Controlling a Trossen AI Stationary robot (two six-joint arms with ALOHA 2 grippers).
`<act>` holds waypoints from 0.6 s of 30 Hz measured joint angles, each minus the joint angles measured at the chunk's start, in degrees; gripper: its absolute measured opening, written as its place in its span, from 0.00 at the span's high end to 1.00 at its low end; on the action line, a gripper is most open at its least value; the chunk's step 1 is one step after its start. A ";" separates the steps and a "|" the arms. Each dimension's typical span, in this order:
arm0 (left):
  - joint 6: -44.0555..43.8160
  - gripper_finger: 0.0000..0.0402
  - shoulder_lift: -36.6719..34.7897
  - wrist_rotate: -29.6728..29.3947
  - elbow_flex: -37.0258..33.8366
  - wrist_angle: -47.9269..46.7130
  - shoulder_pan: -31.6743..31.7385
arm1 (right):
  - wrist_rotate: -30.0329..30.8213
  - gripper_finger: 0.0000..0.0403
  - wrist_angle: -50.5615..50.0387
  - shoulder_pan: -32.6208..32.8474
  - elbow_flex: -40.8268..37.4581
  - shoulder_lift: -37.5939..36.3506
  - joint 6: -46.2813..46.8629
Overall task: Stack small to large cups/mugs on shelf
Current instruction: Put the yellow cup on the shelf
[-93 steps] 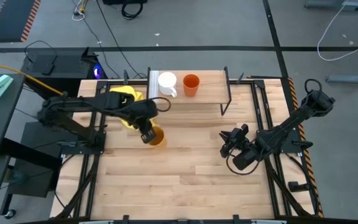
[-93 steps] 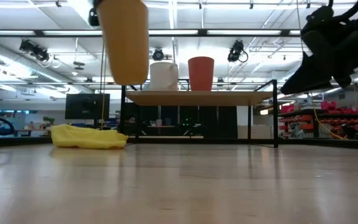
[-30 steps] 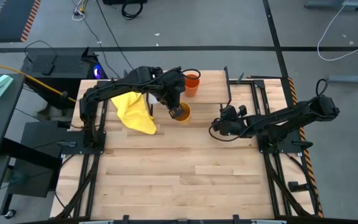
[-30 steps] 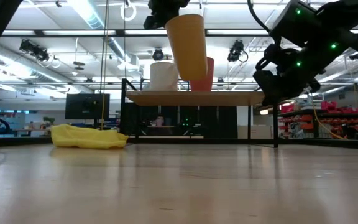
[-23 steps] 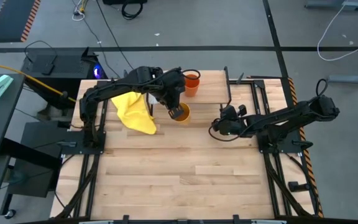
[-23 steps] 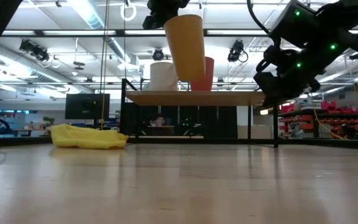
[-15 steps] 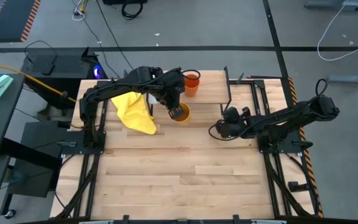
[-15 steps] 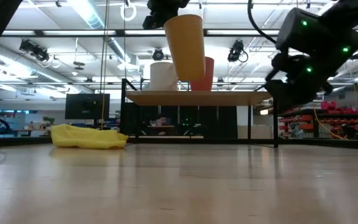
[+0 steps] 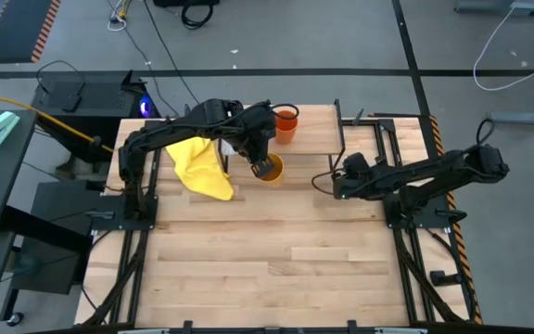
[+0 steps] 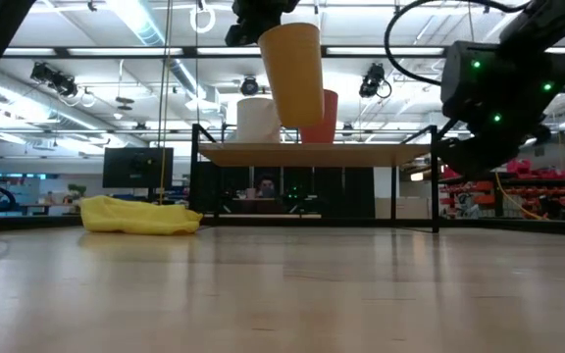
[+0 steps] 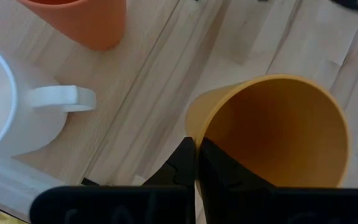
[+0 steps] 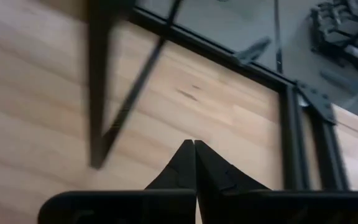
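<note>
Yellow-orange cup [image 11: 272,134], left claw [image 11: 196,163] pinching rim

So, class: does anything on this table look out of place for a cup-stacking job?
The yellow cloth lies crumpled on the tabletop beside the shelf; it is no cup. The yellow-orange cup hangs tilted in the left gripper.

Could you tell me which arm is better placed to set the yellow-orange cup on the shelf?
Left. Its gripper already pinches the yellow-orange cup's rim, held beside the shelf. The right gripper is shut and empty.
</note>
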 joint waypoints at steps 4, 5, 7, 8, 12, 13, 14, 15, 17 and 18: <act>0.00 0.97 0.00 -0.02 0.00 -0.02 0.00 | 0.27 1.00 -3.11 -1.32 0.00 -4.92 0.00; 0.00 0.97 0.00 -0.02 0.00 -0.02 0.00 | 0.45 1.00 -3.72 -1.32 0.00 -6.32 -0.42; 0.00 0.97 0.00 -0.02 0.00 -0.02 0.00 | 1.10 1.00 -5.31 -1.32 0.00 -9.50 -0.85; 0.00 0.97 0.00 -0.01 0.00 -0.01 0.00 | 1.80 1.00 -5.89 -1.36 0.00 -11.13 -0.84; -0.01 0.97 0.00 -0.02 0.00 -0.02 0.00 | 3.69 1.00 -7.30 -3.25 0.00 -17.70 -1.04; 0.00 0.97 0.00 0.00 0.00 -0.02 -0.04 | 3.86 1.00 -7.24 -4.35 0.00 -19.14 -1.29; 0.00 0.97 0.00 -0.02 0.00 -0.02 -0.06 | 3.88 1.00 -7.13 -5.62 0.00 -20.41 -1.97; 0.00 0.97 0.00 0.00 0.00 0.00 -0.09 | 3.90 1.00 -6.56 -6.94 0.00 -21.44 -3.08; 0.16 0.97 0.00 0.00 0.00 0.00 -0.09 | 3.60 1.00 -5.11 -9.80 0.00 -22.90 -5.37; 0.57 0.97 0.00 0.00 0.00 0.00 -0.09 | 3.36 1.00 -3.91 -11.24 0.00 -23.34 -6.81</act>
